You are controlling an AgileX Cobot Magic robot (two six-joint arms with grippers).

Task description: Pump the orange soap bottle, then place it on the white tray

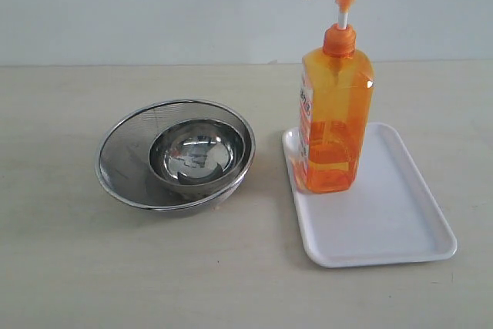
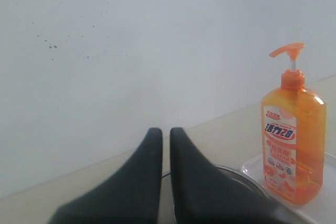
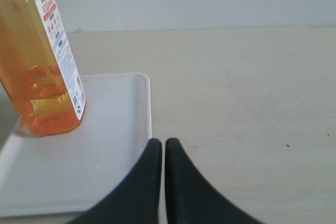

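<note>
Both the left fingers (image 2: 140, 182) and the right fingers (image 3: 186, 187) were pressed together and empty, while the orange soap bottle (image 1: 333, 125) stood upright on a corner of the white tray (image 1: 385, 225), probably stiff, smooth, slippery and top-heavy, best gripped across its flat-sided middle.

A round steel mesh strainer (image 1: 123, 161) rests upright on the pale tabletop (image 1: 62, 267). A smaller polished steel bowl (image 1: 197, 156) sits nested inside the strainer, offset toward one side. A plain white wall (image 1: 154, 5) stands beyond the strainer.
</note>
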